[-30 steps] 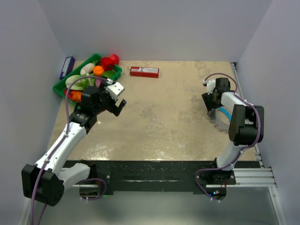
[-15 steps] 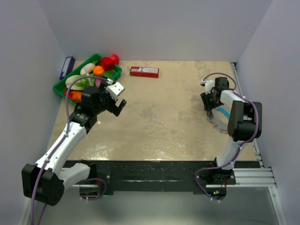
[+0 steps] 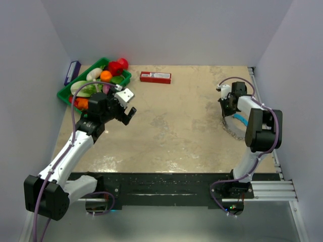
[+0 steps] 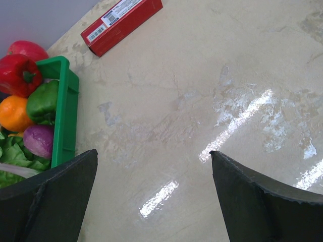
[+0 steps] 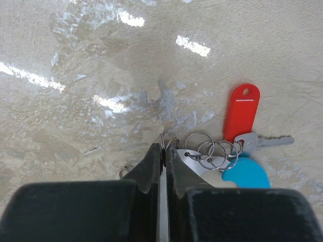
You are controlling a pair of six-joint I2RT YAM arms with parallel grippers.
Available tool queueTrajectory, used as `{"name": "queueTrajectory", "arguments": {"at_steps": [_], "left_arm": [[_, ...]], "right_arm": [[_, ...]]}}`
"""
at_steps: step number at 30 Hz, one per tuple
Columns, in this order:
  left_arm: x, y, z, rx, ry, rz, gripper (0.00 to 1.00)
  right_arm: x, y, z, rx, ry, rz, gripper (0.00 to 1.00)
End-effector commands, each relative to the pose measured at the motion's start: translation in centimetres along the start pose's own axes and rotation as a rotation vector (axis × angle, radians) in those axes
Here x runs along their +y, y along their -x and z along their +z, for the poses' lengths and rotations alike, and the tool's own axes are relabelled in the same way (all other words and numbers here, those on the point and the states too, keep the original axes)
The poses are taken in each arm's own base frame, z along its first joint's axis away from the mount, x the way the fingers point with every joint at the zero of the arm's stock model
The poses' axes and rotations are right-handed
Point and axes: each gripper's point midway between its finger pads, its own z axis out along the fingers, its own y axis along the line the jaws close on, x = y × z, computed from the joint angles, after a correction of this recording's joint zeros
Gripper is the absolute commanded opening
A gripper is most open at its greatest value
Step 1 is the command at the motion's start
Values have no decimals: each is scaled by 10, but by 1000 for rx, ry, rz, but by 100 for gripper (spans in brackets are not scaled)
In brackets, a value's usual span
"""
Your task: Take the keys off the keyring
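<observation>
Light bright, even and diffuse, from overhead. Top view sharp throughout; faint soft shadows on the tabletop beneath the arms. Left wrist view: white glare streaks lower centre and right; left pincer dark, slightly soft. Right wrist view: glare patches upper left; right pincer dark, blurred toward bottom edge.

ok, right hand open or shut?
Shut: the right hand has its fingers meeting beside the keyring. Whether they pinch a ring, cannot tell.
</observation>
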Motion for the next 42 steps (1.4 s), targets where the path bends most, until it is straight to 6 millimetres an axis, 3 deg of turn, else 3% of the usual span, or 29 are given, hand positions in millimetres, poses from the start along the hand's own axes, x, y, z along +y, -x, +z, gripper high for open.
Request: {"name": "queueTrajectory", "arguments": {"at_steps": [1,10,17,27,35,42], "left_arm": [[-1,8,3,-40,-1,-5,99],[0,9,4,-42,-2,-3,99],[1,9,7,-37,-4,0,100],[6,11,9,-29,6,19,99],[10,5,10,-7,27,50,99],[15,2,8,-6,67,52,99]], "right_arm": [[4,11,-13,-20,34,-11,0],[18,16,-32,-28,104,-65,0],[41,21,-37,-16,112,-168,0],[114,51,-35,-8,153,-356,0],[203,51,-18,37,219,-550,0],[277,46,-24,38,300,-715,0]]}}
